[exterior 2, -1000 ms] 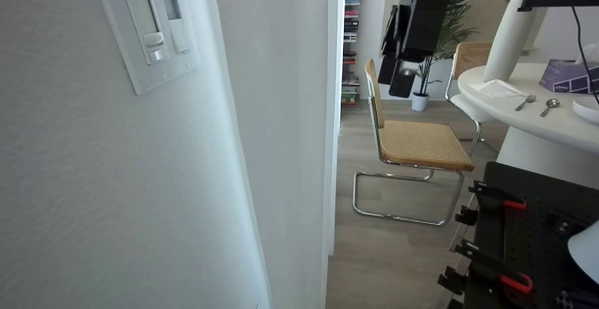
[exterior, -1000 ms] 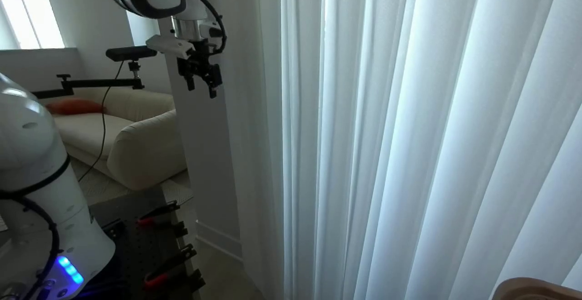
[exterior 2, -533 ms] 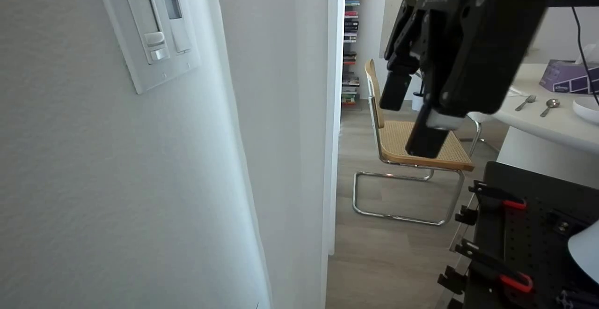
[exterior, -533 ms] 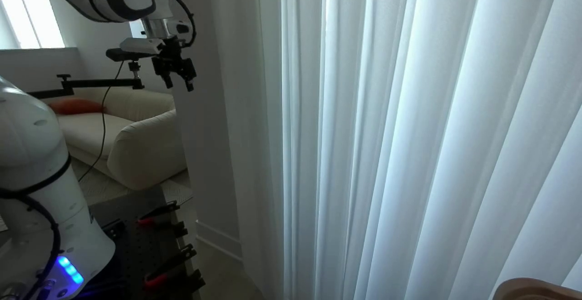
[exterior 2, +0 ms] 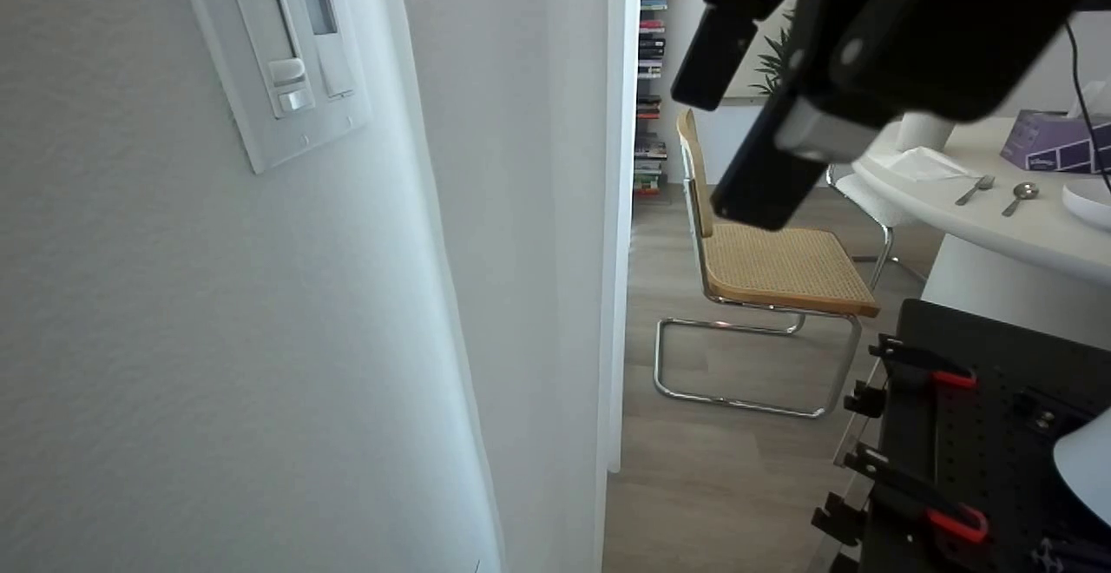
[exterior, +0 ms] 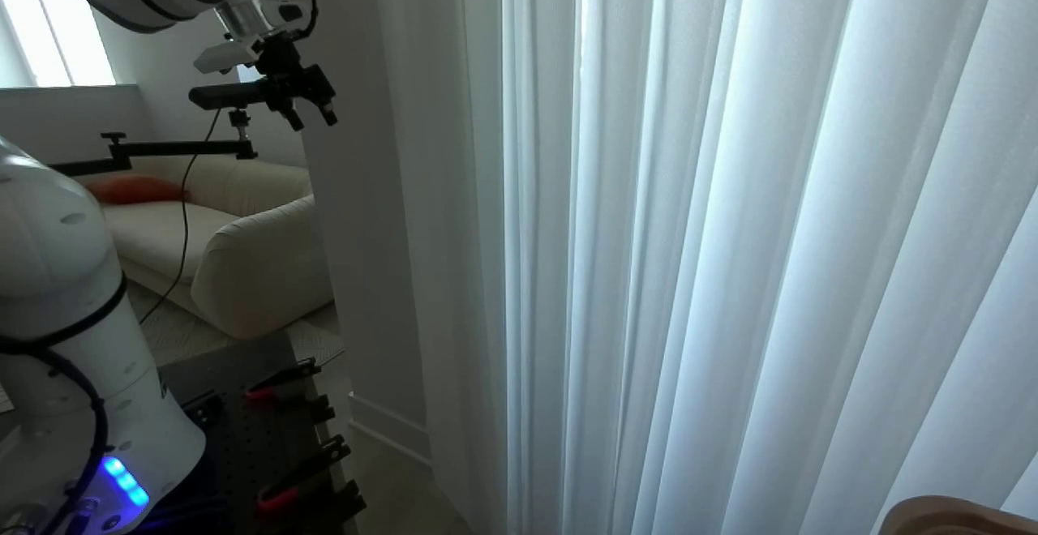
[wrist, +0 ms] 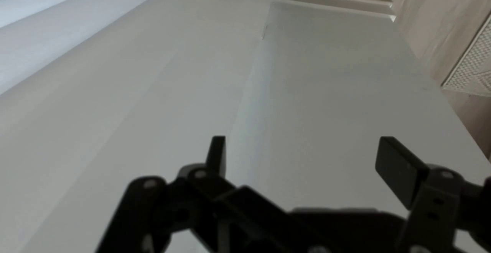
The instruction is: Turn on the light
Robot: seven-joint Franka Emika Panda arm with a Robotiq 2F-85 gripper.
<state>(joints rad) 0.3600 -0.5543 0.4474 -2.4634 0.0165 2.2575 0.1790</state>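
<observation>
A white light switch plate (exterior 2: 286,143) is on the wall at the upper left of an exterior view. It has a slider dimmer (exterior 2: 285,71) with a small button under it, and a second switch (exterior 2: 334,68) on its right. My black gripper (exterior 2: 723,154) is well to the right of the plate there, touching nothing. It also shows, tilted, in an exterior view (exterior: 312,121). In the wrist view my gripper (wrist: 301,155) is open and empty, with its fingers (wrist: 399,168) wide apart in front of bare wall. The switch plate is out of the wrist view.
A white curtain (exterior: 730,235) hangs beside the wall (exterior: 365,276). A camera (exterior: 219,97) on a black bracket stands close behind the gripper in that view. A black board (exterior: 243,438) with red clamps surrounds the robot base. A chair (exterior 2: 781,269) and a round table (exterior 2: 972,208) stand beyond.
In an exterior view the arm has moved left, then the gripper has risen and tilted. In an exterior view the gripper has come closer and then up. The switches look the same.
</observation>
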